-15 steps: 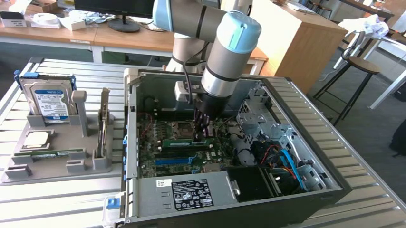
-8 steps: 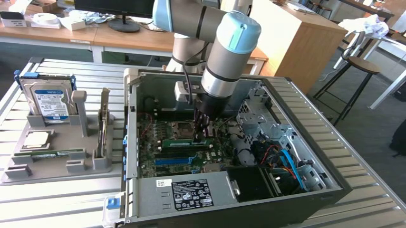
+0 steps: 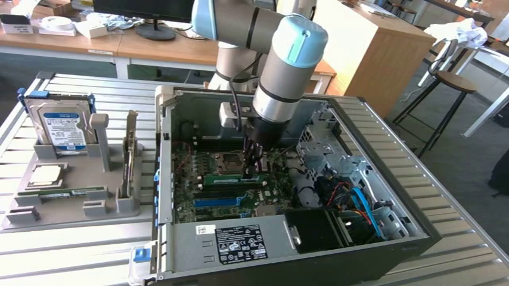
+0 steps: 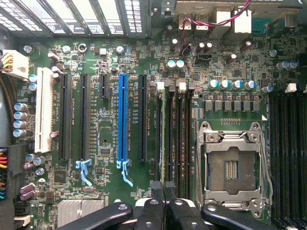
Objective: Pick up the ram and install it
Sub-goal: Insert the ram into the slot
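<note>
A ram stick (image 3: 233, 177), long, thin and green, stands on edge in a memory slot of the motherboard (image 3: 208, 196) inside the open computer case. My gripper (image 3: 254, 168) reaches down into the case and sits over the end of that stick towards the exterior view's right. Its fingers are shut together; whether they touch the stick I cannot tell. In the wrist view the shut black fingertips (image 4: 156, 211) point along the row of memory slots (image 4: 175, 139), beside the empty processor socket (image 4: 233, 165). A second ram stick (image 3: 65, 192) stands on edge in the grey holder (image 3: 71, 217) outside the case.
The grey holder also carries a hard drive (image 3: 59, 122), an upright expansion card (image 3: 130, 152) and a processor chip (image 3: 44, 174). A blue slot (image 4: 123, 117) and black slots lie beside the memory slots. Case walls (image 3: 163, 179), drive cage (image 3: 318, 140) and cables (image 3: 358, 202) crowd the arm.
</note>
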`<state>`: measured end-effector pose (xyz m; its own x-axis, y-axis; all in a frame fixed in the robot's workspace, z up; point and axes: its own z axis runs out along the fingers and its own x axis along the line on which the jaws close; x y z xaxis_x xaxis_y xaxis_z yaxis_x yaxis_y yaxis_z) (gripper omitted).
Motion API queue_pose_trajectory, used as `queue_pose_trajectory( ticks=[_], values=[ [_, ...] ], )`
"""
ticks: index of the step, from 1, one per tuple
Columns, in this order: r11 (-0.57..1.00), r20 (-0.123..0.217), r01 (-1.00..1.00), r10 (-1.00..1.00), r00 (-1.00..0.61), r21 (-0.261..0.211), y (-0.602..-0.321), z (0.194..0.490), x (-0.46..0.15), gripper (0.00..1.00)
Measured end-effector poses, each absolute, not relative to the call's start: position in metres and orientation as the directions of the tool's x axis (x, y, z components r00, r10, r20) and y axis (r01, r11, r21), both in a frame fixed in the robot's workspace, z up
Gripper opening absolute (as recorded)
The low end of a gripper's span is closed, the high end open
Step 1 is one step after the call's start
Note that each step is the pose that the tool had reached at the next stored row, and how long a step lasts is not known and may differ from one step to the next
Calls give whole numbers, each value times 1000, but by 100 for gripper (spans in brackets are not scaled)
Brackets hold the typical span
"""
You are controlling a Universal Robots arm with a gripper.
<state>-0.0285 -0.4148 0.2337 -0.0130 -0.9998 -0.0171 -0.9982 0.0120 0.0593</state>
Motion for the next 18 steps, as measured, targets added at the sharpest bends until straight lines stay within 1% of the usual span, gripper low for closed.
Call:
queue_pose_trajectory(
  ticks=[18],
  values=[
    [12,-17,-998,-1000,-13,59,-415,230,-29,11]
  ],
)
